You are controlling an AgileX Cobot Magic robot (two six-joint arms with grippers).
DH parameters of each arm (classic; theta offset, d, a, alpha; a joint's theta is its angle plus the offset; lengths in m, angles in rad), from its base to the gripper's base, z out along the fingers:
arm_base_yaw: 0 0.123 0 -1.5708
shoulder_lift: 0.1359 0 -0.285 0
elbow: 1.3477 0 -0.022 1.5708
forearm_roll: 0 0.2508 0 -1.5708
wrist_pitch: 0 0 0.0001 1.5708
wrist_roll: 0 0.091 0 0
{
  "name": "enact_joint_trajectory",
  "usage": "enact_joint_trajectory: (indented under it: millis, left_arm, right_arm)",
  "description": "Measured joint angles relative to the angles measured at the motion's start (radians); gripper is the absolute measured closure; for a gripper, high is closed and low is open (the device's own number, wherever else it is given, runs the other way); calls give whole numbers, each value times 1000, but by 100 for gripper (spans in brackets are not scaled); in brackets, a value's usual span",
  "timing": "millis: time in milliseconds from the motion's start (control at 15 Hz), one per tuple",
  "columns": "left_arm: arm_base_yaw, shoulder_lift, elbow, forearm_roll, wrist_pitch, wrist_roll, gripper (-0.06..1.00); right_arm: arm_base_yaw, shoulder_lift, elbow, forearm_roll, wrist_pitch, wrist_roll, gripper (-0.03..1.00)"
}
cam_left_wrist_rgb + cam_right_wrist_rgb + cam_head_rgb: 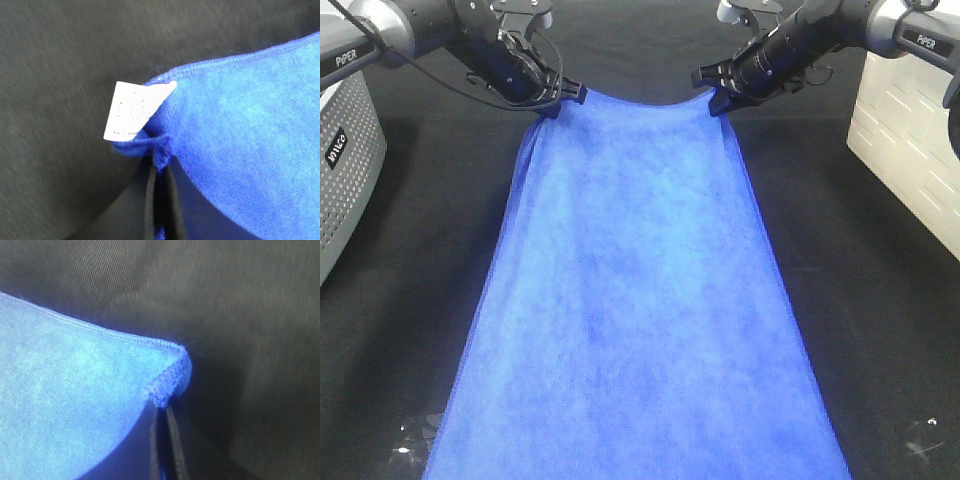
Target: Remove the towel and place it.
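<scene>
The royal-blue towel [635,290] stretches down the middle of the exterior view, from its far edge to the near edge of the picture. My left gripper [560,97] is shut on its far left corner. In the left wrist view the blue cloth [240,130] is pinched between the black fingers [150,200], with a white tag [132,111] sticking out beside them. My right gripper [715,92] is shut on the far right corner. In the right wrist view the stitched corner [170,380] sits clamped at the fingertips [165,440]. The far edge sags between the two grippers.
The black woven table covering [410,250] lies all around the towel. A grey perforated box [345,160] stands at the left edge and a white case [910,140] at the right. Clear plastic bits [415,438] lie near the front left.
</scene>
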Motion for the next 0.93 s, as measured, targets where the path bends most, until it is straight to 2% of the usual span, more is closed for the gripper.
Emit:
enact_joint_trajectory:
  millis: [200, 933]
  left_arm:
    - [0, 0, 0, 35, -62, 0, 93]
    - [0, 5, 0, 96, -213, 0, 93]
  right_arm:
    - [0, 0, 0, 19, -66, -42, 96]
    - [0, 0, 0, 46, -174, -114, 96]
